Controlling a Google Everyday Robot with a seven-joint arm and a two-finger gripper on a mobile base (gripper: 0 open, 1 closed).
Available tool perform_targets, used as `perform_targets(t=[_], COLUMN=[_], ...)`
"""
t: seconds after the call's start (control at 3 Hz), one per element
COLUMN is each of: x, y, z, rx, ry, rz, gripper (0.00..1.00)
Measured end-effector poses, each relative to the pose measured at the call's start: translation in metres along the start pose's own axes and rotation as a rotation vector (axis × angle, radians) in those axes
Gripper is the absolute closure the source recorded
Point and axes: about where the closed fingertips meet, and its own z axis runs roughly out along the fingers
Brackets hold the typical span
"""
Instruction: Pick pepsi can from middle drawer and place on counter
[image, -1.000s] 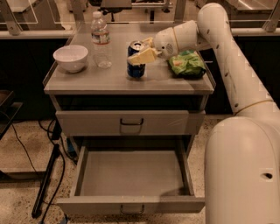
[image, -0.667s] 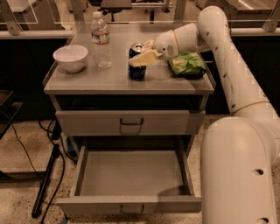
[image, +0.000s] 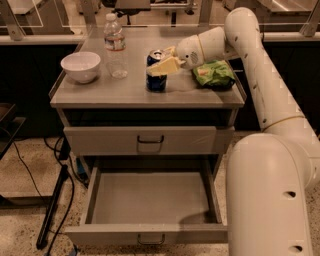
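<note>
Nothing much has moved since the earlier frames; the can (image: 156, 80) stands on the same spot of the worktop (image: 125, 94), and the hand (image: 163, 65) sits against it as before. The can is upright about midway across the worktop, its base down on the surface, close to the front edge; the placing step looks all but done, with only the release and the withdrawal left. The hand reaches in from the right and lies across the can's upper part, touching it; whether it grips or has already let go I cannot tell. The next move, as I judge it, calls for a clean let-go and a pull-back up and to the right without dragging the can; a knock would send it toward the bottle (image: 115, 45), which stands just to its left. A bowl (image: 81, 66) sits further left; a green bag (image: 214, 74) lies to the right under the arm. Below, the drawer (image: 150, 197) stands pulled out with nothing showing in it.
</note>
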Motion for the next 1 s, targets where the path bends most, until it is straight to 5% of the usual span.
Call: perform_targets(t=[1.0], x=[0.0], y=[0.0], z=[0.0001], rx=[0.0], ry=[0.0], rz=[0.0], gripper=[0.15])
